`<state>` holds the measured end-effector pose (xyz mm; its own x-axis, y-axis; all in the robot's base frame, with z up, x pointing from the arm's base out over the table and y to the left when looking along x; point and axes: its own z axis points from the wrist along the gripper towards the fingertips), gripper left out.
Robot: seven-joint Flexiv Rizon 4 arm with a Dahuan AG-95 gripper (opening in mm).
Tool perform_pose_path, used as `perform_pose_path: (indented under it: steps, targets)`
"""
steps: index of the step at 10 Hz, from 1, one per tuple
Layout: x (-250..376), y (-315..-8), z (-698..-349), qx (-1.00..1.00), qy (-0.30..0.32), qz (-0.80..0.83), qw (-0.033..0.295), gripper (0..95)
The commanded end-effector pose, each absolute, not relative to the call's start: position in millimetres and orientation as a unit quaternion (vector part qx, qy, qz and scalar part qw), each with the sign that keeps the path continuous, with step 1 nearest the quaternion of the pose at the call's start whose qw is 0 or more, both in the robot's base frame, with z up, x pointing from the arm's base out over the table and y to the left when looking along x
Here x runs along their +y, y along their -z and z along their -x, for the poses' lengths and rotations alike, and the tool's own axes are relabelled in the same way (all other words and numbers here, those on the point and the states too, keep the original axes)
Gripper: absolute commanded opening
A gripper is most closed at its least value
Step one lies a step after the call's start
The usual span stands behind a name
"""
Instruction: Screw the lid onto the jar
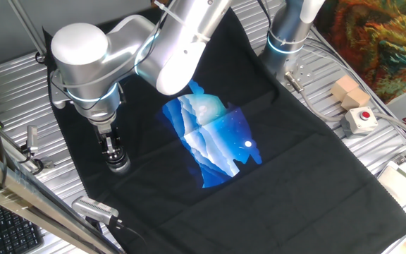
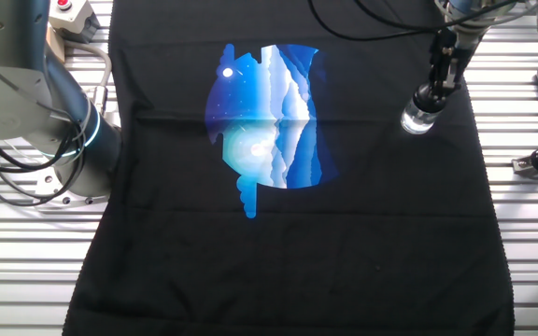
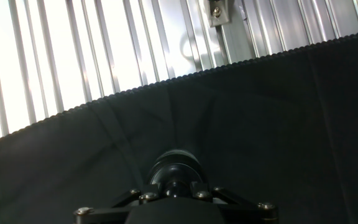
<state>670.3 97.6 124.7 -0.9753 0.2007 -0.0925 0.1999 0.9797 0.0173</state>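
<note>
End effector (image 1: 117,156) closed on lid (image 3: 174,169), lid seated atop jar (image 2: 418,118). Jar upright above black cloth (image 2: 372,233); contents not discernible.

The arm (image 1: 146,42) comes in from the top of one fixed view, bends at a chunky white elbow joint, then drops pretty much straight down at the wrist. The gripper (image 1: 115,156) points down at the cloth, upright as far as I can see. Its fingers (image 2: 436,75) look pinched close together around something small and round at their tips, though the hand view only shows the dark linkage (image 3: 173,199) at the bottom edge, so the actual contact is hard to make out.
</note>
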Motion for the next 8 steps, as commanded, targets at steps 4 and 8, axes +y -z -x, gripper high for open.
perform_pose_path:
  steps: [4, 8]
  targets:
    - [97.2, -124.5, -670.6, 0.993, -0.004, -0.110, 0.046, 0.0]
    - [96.7, -124.7, -670.7, 0.994, -0.004, -0.103, 0.044, 0.0]
